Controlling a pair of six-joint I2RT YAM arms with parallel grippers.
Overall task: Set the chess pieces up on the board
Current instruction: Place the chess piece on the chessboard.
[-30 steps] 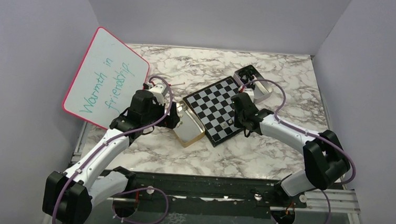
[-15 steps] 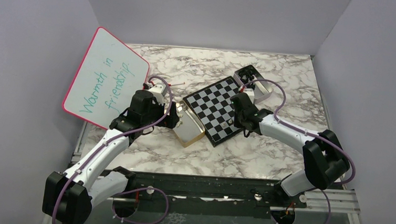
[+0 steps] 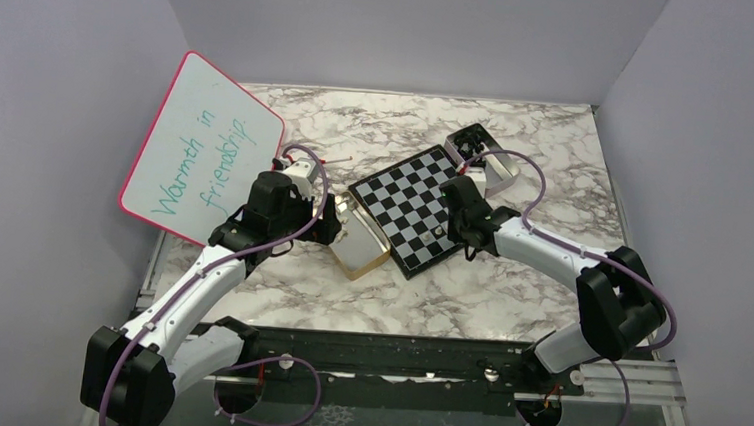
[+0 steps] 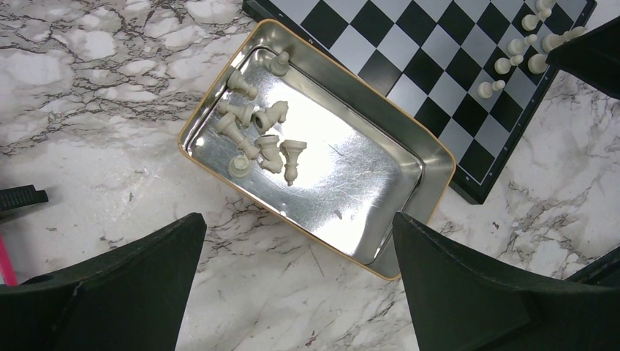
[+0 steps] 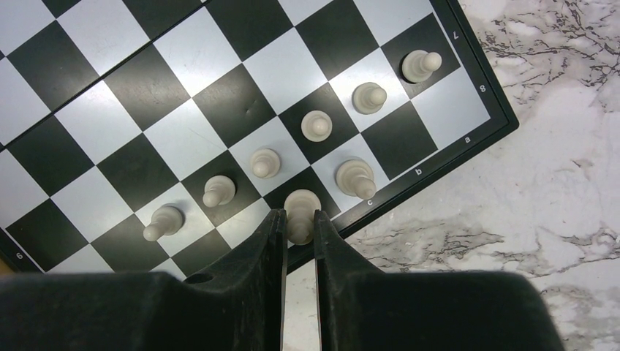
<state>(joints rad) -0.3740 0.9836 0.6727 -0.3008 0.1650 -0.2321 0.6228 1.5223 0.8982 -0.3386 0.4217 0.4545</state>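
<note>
Right wrist: eight chess pieces [image 5: 316, 126]

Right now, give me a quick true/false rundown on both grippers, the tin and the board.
1. The left gripper is shut on a piece. False: it is open and holds nothing, above the tin.
2. The right gripper is clamped on a pale piece in the edge row of the board. True.
3. The tin is empty. False: several pale pieces lie in it, most on their sides.
4. Six pawns stand in one row on the board, one square in from the edge. True.
</note>
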